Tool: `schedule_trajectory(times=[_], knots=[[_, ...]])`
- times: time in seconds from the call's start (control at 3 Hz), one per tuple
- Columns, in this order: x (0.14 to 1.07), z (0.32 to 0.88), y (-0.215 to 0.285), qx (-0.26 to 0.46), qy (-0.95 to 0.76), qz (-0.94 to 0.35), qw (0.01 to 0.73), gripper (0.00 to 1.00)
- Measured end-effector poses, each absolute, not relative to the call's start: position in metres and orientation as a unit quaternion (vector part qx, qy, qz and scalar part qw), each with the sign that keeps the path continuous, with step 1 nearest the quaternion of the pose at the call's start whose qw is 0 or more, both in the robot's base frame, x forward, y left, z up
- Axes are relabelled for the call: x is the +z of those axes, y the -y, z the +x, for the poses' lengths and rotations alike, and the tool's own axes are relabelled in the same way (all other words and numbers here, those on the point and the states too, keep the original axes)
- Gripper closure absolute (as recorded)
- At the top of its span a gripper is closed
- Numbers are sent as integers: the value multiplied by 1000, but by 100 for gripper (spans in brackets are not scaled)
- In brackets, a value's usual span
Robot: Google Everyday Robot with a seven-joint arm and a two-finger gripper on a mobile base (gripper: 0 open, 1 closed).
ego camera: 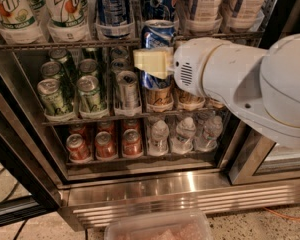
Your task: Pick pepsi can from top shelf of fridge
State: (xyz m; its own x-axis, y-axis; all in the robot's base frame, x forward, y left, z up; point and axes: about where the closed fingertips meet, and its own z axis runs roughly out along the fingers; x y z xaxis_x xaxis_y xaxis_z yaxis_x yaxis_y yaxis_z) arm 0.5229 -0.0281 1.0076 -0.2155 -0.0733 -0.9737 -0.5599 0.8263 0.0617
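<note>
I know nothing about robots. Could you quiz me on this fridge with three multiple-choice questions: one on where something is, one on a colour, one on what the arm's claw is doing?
1. Where is the tall slim blue Pepsi can with a silver rim?
A) in a clear cup holder
B) in front of the racks, at the white arm's end effector
C) on the floor

2. What colour are the short cans at the middle rack's left?
A) red
B) green
C) blue

3. What is the end effector doing?
A) hanging open, away from everything
B) hidden from view
C) clamped on the Pepsi can

Answers: B, the can overlaps the front rail of the grey wire top shelf; B, their sides are green; C, its pale yellow pad presses the can's side.
</note>
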Motion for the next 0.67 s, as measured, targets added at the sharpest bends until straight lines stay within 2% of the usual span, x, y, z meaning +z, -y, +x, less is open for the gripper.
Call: schedule_trajectory(times=[0.67], knots=[[995,508,21,224,-755,-235,570,100]])
